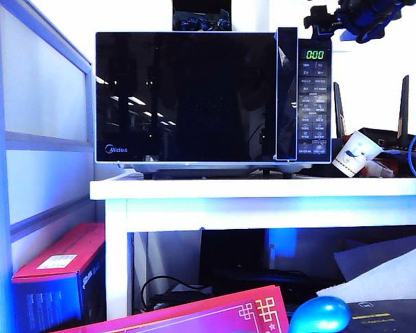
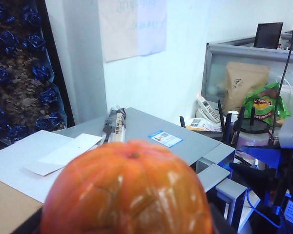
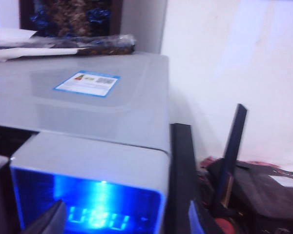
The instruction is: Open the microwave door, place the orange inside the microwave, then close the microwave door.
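Observation:
The black microwave (image 1: 194,97) stands on a white table (image 1: 263,191), its glossy door (image 1: 187,97) shut and the tall handle strip (image 1: 286,94) beside the keypad. In the left wrist view the orange (image 2: 127,190) fills the foreground, held in my left gripper (image 2: 124,229); only dark finger edges show beside it. That gripper hangs above the microwave's grey top (image 2: 151,126) and is out of the exterior view. My right gripper (image 3: 127,222) is open and empty, just above the lit display (image 3: 97,217). It shows at the upper right in the exterior view (image 1: 357,17).
A tipped paper cup (image 1: 353,154) and a router with upright antennas (image 1: 404,111) sit on the table right of the microwave. White papers (image 2: 39,156) and a wrapped bundle (image 2: 116,126) lie on the microwave's top. A pink box (image 1: 59,277) stands under the table.

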You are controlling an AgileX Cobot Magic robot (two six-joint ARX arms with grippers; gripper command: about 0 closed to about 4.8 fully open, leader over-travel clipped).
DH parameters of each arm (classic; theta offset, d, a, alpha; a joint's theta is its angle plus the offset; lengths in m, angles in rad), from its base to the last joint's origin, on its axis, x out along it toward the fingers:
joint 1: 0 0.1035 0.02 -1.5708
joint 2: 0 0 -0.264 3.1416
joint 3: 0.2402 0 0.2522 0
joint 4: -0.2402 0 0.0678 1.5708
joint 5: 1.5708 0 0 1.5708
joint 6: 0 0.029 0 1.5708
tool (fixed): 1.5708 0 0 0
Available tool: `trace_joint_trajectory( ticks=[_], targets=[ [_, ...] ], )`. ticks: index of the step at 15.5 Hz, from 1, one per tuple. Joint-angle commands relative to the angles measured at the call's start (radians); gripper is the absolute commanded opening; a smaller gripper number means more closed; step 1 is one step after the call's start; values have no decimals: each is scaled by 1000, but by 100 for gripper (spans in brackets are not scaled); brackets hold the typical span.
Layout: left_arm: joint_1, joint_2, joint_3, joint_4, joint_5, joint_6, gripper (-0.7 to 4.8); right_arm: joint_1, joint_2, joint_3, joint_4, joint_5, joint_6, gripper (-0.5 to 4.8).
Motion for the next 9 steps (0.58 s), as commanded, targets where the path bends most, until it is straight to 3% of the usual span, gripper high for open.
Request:
trace_joint_trajectory(
  ticks=[1,9],
  targets=[
    [0,-3,6,13,1,0,183,-12,0,6,30,-58,-1,332],
    [0,-3,5,8,1,0,183,-11,64,19,97,-128,3,332]
  ],
)
